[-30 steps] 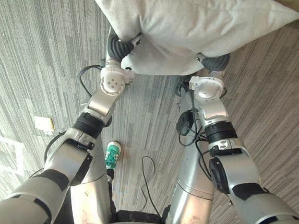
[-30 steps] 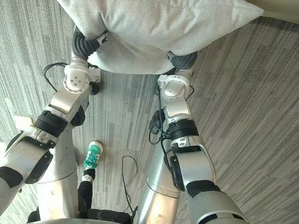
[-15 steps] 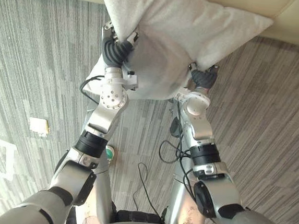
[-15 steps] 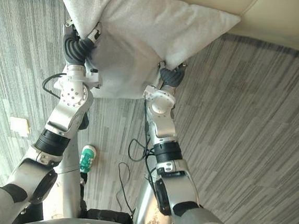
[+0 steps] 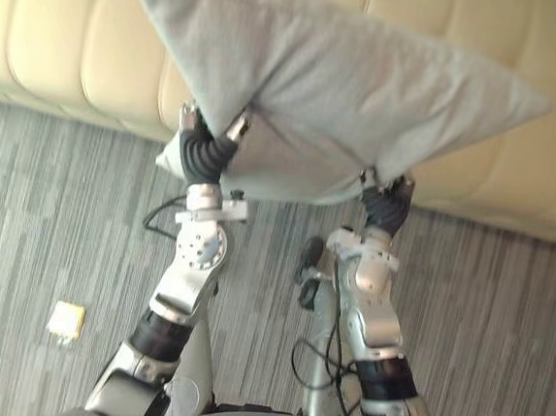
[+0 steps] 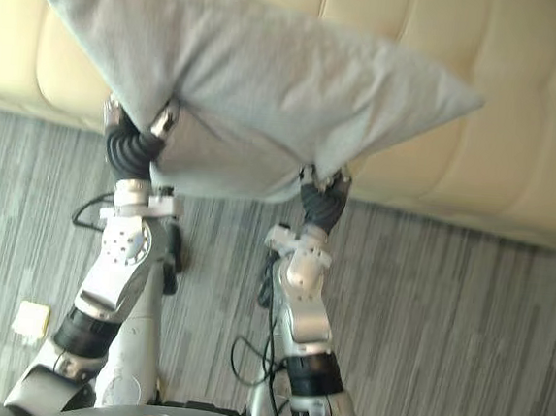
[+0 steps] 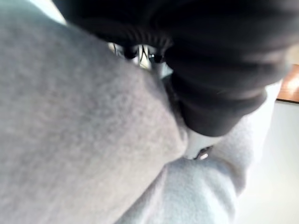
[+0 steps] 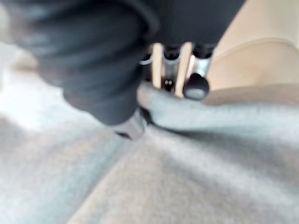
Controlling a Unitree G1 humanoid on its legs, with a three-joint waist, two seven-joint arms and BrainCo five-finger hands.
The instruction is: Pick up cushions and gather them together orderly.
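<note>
Left eye view: both hands are holding one grey cushion [image 5: 337, 87] up in front of the cream sofa [image 5: 59, 43].
The left hand [image 5: 208, 151] and right hand [image 5: 385, 206] are each gripping the cushion's lower edge with curled fingers; the cushion is hanging clear of the grey carpet [image 5: 52, 227].

My two head eyes look steeply down past both arms and share the cushion [image 5: 347, 88], the sofa [image 5: 68, 44] behind it and the carpet [image 6: 463, 322]. The wrist cameras look along the left hand [image 7: 224, 84] and right hand [image 8: 170, 70], nearly against the fabric.
</note>
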